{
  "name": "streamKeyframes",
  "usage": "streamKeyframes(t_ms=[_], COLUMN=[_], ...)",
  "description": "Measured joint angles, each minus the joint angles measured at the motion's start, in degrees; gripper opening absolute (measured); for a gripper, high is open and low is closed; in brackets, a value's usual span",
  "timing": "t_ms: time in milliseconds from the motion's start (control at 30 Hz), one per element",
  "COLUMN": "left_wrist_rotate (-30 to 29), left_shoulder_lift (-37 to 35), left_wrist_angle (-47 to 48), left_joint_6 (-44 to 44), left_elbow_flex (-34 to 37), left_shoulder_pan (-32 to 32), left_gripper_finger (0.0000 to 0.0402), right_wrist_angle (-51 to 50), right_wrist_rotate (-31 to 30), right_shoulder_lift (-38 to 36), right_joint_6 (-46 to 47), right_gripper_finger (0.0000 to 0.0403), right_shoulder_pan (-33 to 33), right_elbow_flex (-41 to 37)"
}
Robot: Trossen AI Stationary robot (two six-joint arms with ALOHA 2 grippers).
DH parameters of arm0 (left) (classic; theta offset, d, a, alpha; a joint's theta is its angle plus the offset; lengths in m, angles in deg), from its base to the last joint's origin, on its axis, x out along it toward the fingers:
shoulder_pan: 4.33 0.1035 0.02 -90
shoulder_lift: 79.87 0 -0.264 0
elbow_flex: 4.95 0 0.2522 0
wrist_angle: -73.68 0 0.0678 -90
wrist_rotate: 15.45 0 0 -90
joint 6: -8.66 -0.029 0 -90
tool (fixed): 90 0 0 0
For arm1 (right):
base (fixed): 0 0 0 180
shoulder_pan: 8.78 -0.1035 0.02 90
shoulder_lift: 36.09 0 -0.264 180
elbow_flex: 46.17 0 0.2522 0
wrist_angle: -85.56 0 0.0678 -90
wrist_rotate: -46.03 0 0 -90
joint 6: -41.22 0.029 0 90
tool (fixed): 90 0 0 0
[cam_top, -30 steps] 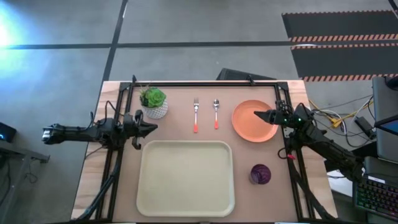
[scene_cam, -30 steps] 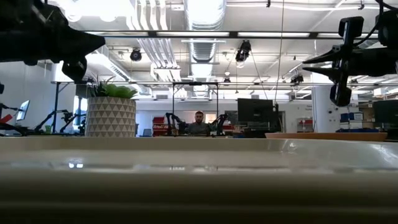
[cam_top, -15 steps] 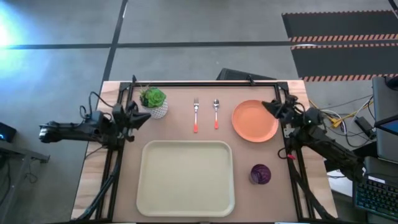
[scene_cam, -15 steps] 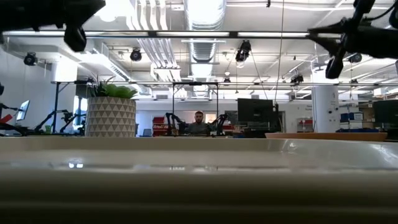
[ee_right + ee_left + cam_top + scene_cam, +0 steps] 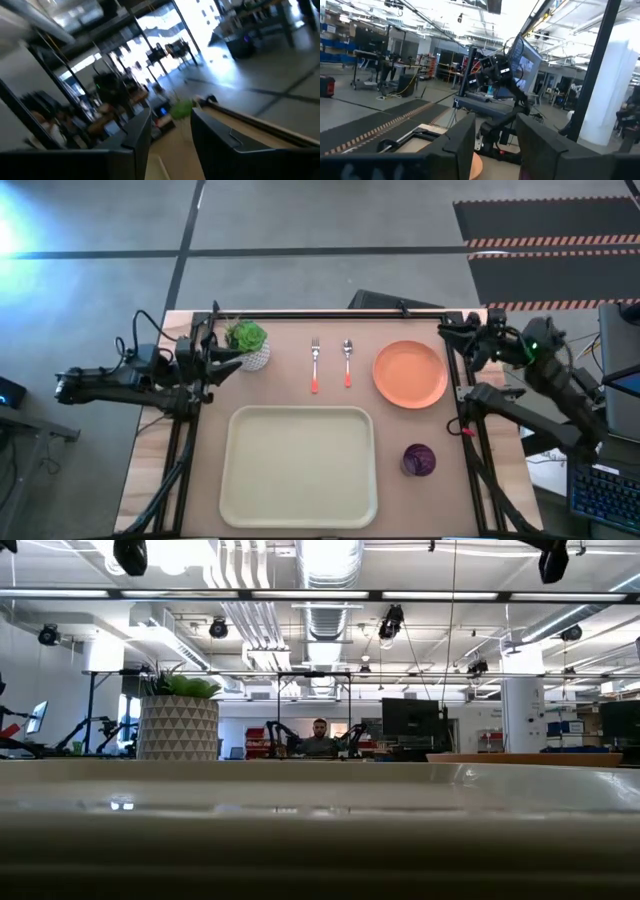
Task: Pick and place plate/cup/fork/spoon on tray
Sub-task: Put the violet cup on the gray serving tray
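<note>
The cream tray [image 5: 298,465] lies at the table's near middle. Beyond it the fork [image 5: 315,365] and the spoon [image 5: 347,363] lie side by side, orange-red handles toward the tray. The orange plate [image 5: 410,374] sits flat at the far right, and the purple cup [image 5: 418,460] stands to the right of the tray. My left gripper [image 5: 237,356] hangs raised next to the plant pot, open [image 5: 495,120], nothing between its fingers. My right gripper [image 5: 445,330] is raised over the far right corner, beyond the plate, open [image 5: 170,114] and holding nothing.
A white pot with a green plant [image 5: 247,345] stands at the far left, close to my left gripper. A black frame [image 5: 330,314] runs along the far edge and both sides. The tray's rim [image 5: 320,790] fills the low view's foreground. A person sits in the room behind.
Both grippers have risen and tipped upward, almost leaving the top of the low view. My left gripper has drawn back toward the table's left and far edges. My right gripper has left its place above the plate and gone toward the far right corner. Nothing on the table has moved.
</note>
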Motion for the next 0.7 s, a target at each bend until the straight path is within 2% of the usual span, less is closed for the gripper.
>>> streamKeyframes(t_ms=[100, 200, 400, 500, 700], left_wrist_rotate=[0.0, 0.0, -0.2, -0.2, -0.3], left_shoulder_lift=[0.3, 0.2, -0.4, -0.6, -0.7], left_wrist_angle=[4.2, 6.8, 10.5, 10.7, 10.7], left_joint_6=[0.0, 0.0, -0.1, -0.1, -0.1], left_elbow_flex=[-2.6, -4.5, -6.9, -7.0, -6.7], left_shoulder_pan=[0.0, 0.0, 0.0, 0.0, 0.0], left_gripper_finger=[0.0127, 0.0128, 0.0128, 0.0128, 0.0128], right_wrist_angle=[-14.1, -27.9, -51.6, -56.8, -57.9], right_wrist_rotate=[-0.5, -3.6, -15.2, -18.3, -19.2], right_shoulder_lift=[5.7, 11.6, 23.0, 27.6, 34.6], right_joint_6=[-5.3, -9.4, -15.6, -17.2, -19.3], right_gripper_finger=[0.0131, 0.0129, 0.013, 0.0129, 0.0136], right_shoulder_pan=[0.0, 0.0, 0.0, 0.0, 0.0], right_elbow_flex=[9.7, 18.6, 32.7, 36.3, 37.1])
